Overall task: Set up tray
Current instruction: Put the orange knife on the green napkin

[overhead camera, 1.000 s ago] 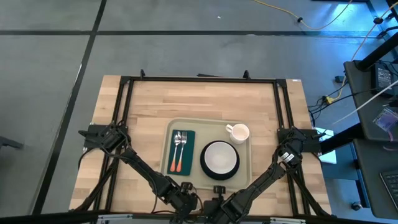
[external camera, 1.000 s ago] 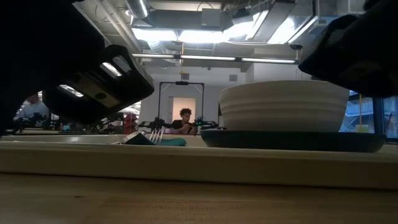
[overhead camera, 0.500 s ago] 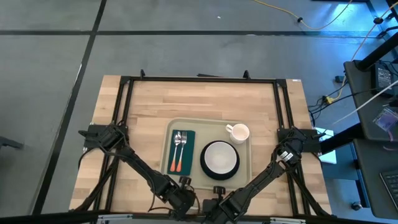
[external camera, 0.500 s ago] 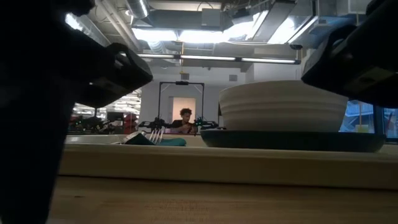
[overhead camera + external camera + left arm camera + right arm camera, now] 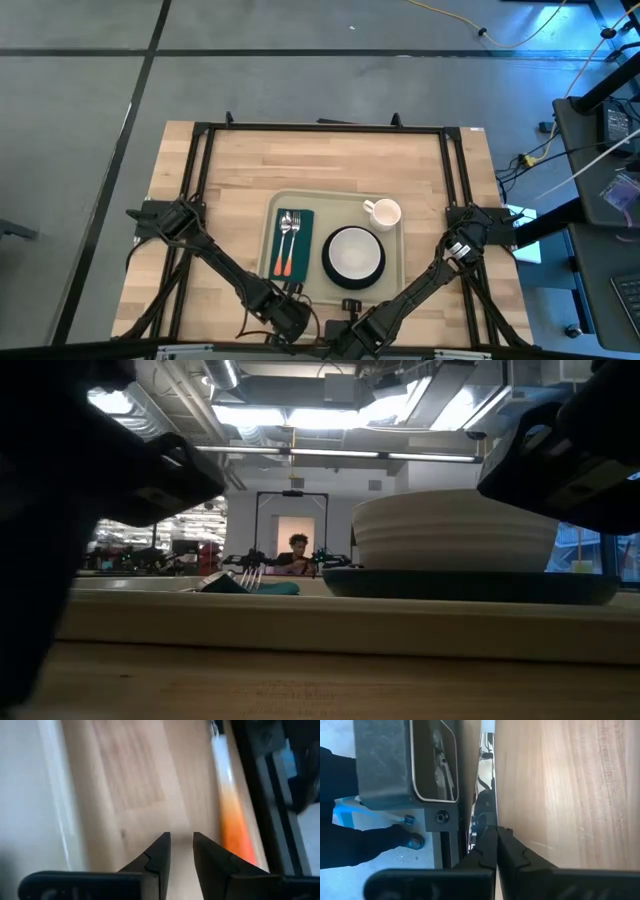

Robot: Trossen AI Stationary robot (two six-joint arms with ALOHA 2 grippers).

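Set tray [image 5: 336, 202] — left gripper [image 5: 296, 292], right gripper [image 5: 350, 304] near its front rim

Both end effectors half lost at the tabletop's near edge

From above, the left end effector [image 5: 290, 318] and right end effector [image 5: 350, 325] sit low in shadow, arms cut by the picture's edge. In the low view dark arm bulk just ahead of them hides the tray's left end. The left wrist view is smeared; an orange streak [image 5: 232, 820] beyond its fingers cannot be identified.
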